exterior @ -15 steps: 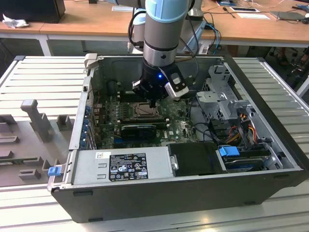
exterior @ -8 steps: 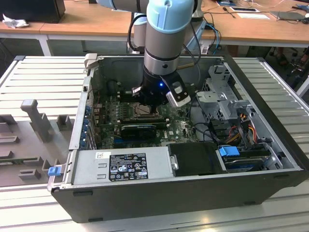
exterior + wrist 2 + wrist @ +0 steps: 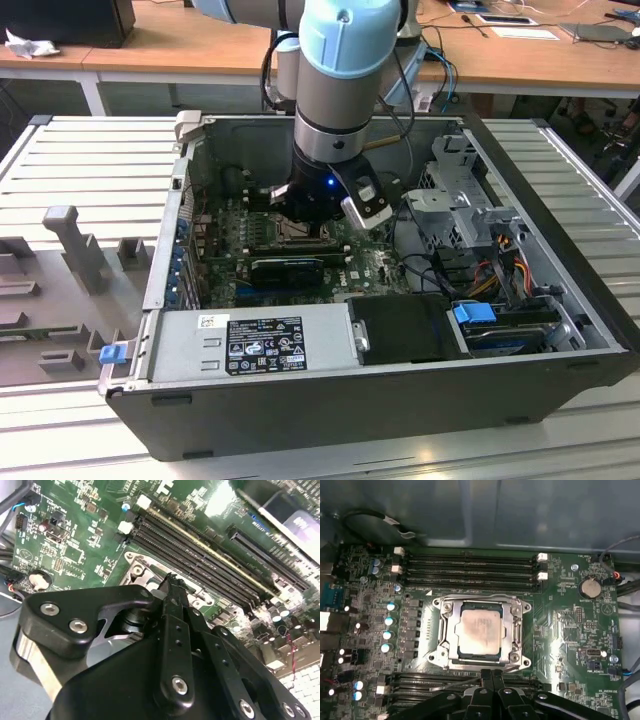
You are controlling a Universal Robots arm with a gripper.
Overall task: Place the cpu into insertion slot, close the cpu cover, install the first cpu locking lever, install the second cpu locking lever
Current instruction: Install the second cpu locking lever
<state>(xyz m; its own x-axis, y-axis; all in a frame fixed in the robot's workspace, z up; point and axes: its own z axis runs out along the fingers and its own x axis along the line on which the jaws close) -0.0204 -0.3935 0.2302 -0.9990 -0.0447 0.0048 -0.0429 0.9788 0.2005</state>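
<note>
Cpu (image 3: 479, 631) seated under closed cpu cover (image 3: 514, 628), gripper (image 3: 492, 676) adjacent.

Dim case interior; glare on motherboard (image 3: 220, 500); soft focus.

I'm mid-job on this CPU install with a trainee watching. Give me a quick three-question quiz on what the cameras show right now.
1. True or false: the cpu already sits in the insertion slot.
2. In the first wrist view, the cpu cover lies: A) flat around the chip, B) raised upright, C) off the board?
3. Fill in: the end effector hovers beside the socket, above the green ____.

Key: 1 true; 2 A; 3 motherboard.
</note>
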